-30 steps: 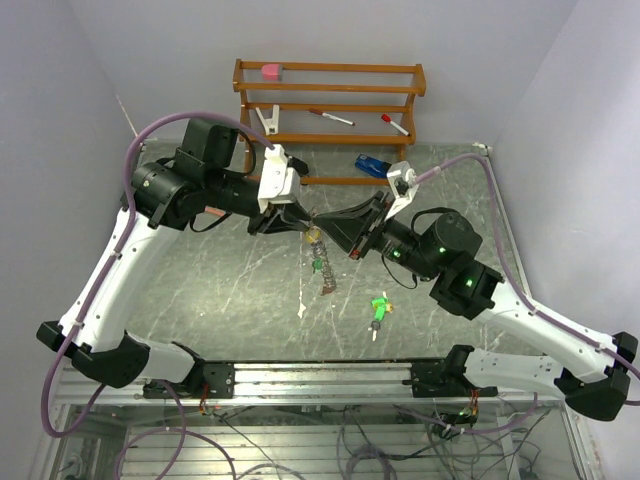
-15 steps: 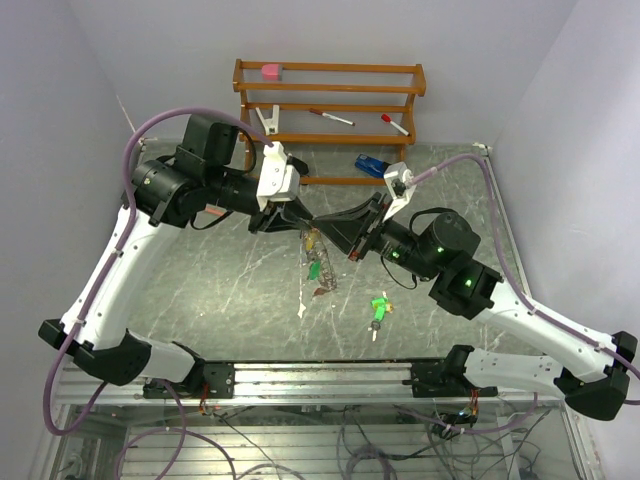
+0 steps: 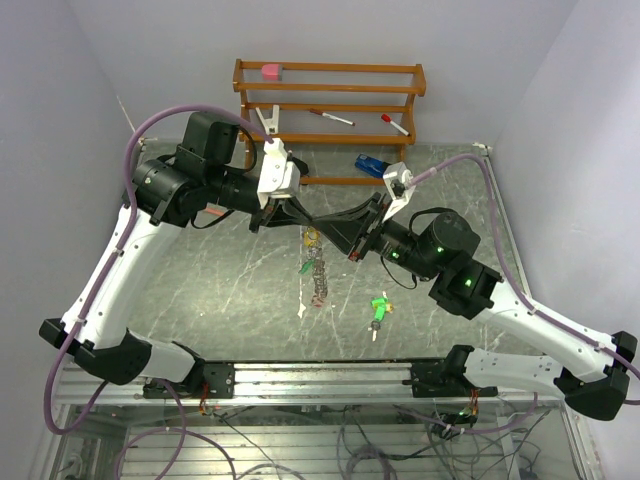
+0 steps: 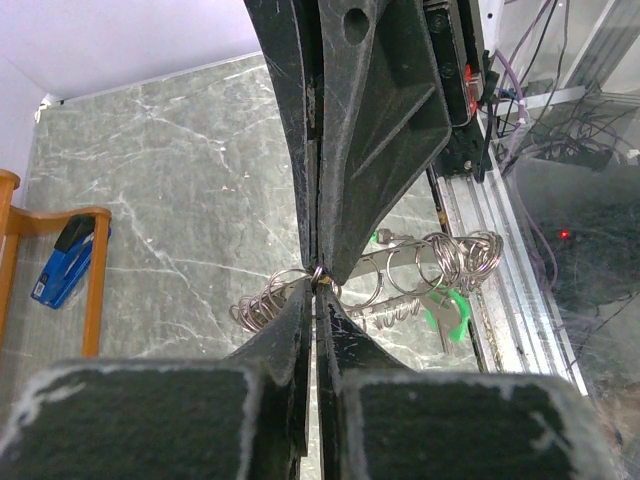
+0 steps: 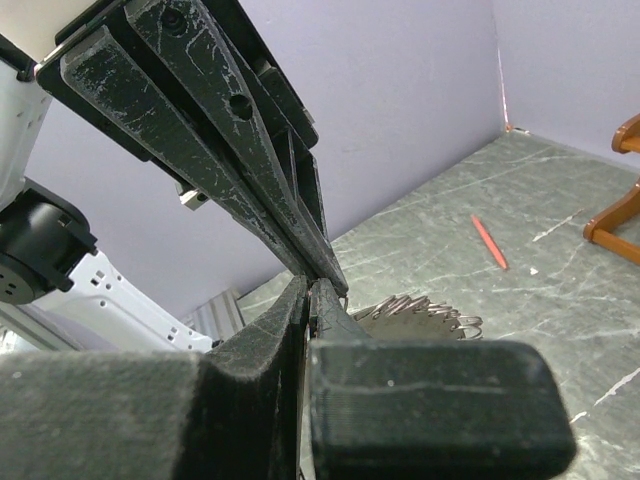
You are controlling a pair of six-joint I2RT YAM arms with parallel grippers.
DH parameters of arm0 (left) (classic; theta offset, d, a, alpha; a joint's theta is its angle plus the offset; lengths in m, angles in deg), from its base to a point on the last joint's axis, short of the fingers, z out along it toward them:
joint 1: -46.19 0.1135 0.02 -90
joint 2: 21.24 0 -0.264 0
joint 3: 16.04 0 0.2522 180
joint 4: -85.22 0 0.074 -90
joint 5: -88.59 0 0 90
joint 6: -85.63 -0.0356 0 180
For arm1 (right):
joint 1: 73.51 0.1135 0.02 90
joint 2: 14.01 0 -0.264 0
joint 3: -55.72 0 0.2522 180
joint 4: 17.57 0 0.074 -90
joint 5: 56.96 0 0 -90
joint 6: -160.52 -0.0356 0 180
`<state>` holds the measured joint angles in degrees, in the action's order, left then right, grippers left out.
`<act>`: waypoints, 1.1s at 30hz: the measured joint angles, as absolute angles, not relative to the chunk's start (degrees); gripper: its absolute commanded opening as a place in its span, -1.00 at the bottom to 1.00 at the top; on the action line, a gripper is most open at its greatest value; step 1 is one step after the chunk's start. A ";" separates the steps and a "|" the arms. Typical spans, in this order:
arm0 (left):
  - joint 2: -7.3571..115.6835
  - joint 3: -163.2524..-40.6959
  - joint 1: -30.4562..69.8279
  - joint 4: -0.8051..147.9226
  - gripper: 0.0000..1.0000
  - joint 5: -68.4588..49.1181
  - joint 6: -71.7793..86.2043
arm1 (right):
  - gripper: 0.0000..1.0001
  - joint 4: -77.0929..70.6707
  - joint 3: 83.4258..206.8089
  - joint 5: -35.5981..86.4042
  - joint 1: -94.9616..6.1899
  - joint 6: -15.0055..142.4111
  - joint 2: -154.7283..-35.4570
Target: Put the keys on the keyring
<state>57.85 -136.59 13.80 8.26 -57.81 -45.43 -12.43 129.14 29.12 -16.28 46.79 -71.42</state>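
the keyring (image 3: 316, 262) hangs in the air over the middle of the bench (image 3: 220, 290). its small rings and keys dangle down in a bunch. its top loop sits right where the two arms meet.

a second ago the left fingers (image 3: 292, 214) were partly open beside that loop. now they have snapped shut, tip to tip with the right fingers (image 3: 340, 230). in the left wrist view a thin bit of wire pokes out just where both pairs of tips touch. so it looks like the left fingers now pinch the keyring too. the right fingers are shut tight as well, and they were shut the whole time. they look to be holding the same loop from the other side. the bunch has swung a little and now hangs a bit more straight down.

what this means: the keyring is now held from two sides. i think the arms can now pull or twist the wire to make a gap for a key. no key is going on yet. one green key (image 3: 378, 310) lies loose on the bench, well apart from the keyring and nearer the right arm. both pairs of fingers are busy, so one pair would have to let go to fetch it. if the pinch slips, the whole bunch could drop.
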 measured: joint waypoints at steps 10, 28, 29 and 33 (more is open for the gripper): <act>57.85 -136.59 13.85 8.21 -0.87 -58.14 -45.47 | -0.91 -12.45 129.14 28.73 -16.28 46.81 -71.35; 57.82 -136.08 13.85 4.93 -0.86 -57.46 -48.46 | -0.27 -0.84 136.38 30.19 -16.28 49.46 -68.38; 57.82 -135.91 13.85 4.80 -0.86 -57.31 -48.70 | -0.28 0.99 138.32 29.73 -16.28 50.09 -69.61; 57.74 -134.86 13.85 4.17 -0.86 -56.85 -49.38 | -0.31 7.05 143.20 28.03 -16.28 52.26 -74.30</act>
<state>57.74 -134.86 13.85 4.17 -56.85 -49.38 7.05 143.20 28.03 -16.28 52.26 -74.30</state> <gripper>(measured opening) 0.074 0.351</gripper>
